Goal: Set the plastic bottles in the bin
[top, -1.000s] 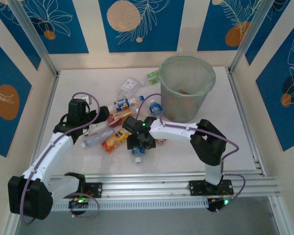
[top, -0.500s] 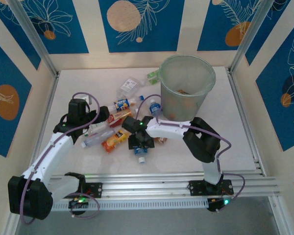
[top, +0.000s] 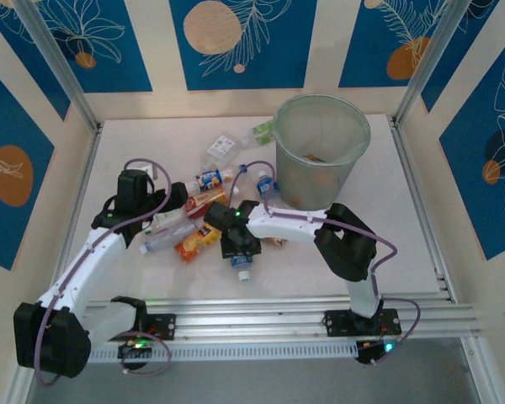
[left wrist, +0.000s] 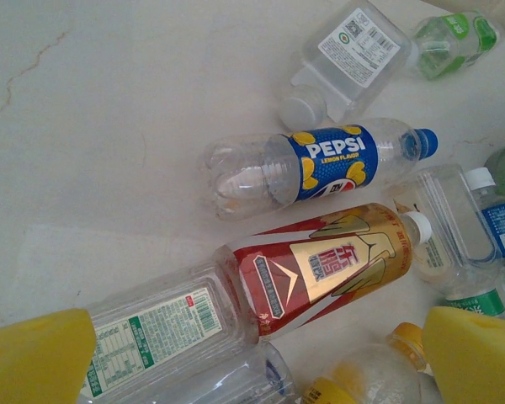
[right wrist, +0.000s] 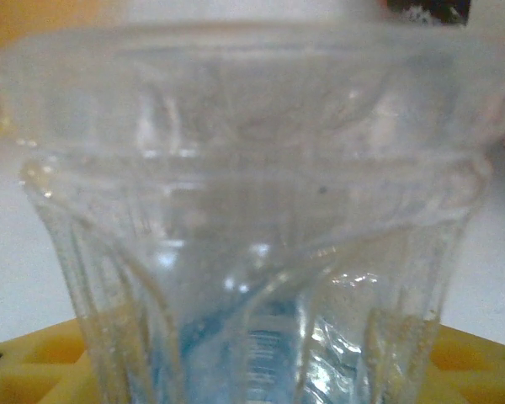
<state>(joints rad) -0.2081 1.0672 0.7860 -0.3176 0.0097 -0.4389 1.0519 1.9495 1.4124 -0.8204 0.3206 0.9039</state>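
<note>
Several plastic bottles lie in a heap left of the bin [top: 279,139]. My right gripper [top: 238,246] points down at the heap's near edge, shut on a clear bottle [top: 241,266] with a white cap. Its ribbed base [right wrist: 252,210] looms close in the right wrist view, its walls pinched between my yellow fingers [right wrist: 478,362]. My left gripper [top: 172,207] hangs open over the heap's left side. Between its fingertips [left wrist: 34,362] lie a red-gold bottle [left wrist: 320,265] and a clear bottle [left wrist: 151,324] with a white label. A Pepsi bottle [left wrist: 320,164] lies just beyond.
A square clear bottle [left wrist: 353,50] and a green-labelled one [left wrist: 450,34] lie further back toward the bin. An orange-capped bottle [left wrist: 387,370] sits near my left gripper's right finger. Metal frame posts and rails edge the white table [top: 135,151].
My right gripper has closed its fingers round the clear white-capped bottle. The left arm has not moved.
</note>
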